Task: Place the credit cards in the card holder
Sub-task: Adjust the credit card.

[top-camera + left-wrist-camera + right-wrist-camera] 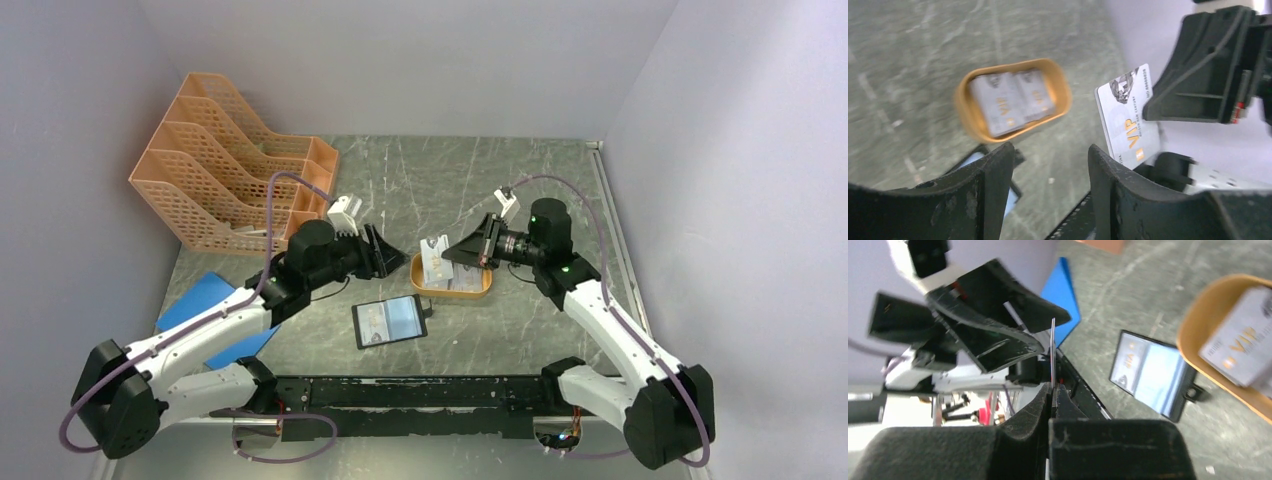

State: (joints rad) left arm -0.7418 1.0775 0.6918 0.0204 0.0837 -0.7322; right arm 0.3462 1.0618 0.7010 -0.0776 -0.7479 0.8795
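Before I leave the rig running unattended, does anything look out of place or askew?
Nothing stands out. One credit card is pinched upright in the right fingers; the others lie overlapped in the orange tray; the card holder lies open, flat on the table.

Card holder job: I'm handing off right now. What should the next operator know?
Left pincer: open, empty.
Right pincer: shut on one credit card, held upright near the tray.
Two more cards lie in the orange tray.
Card holder lies open on the table; one pocket seems to hold a card.
Left to do: slot the held card, then the two in the tray.
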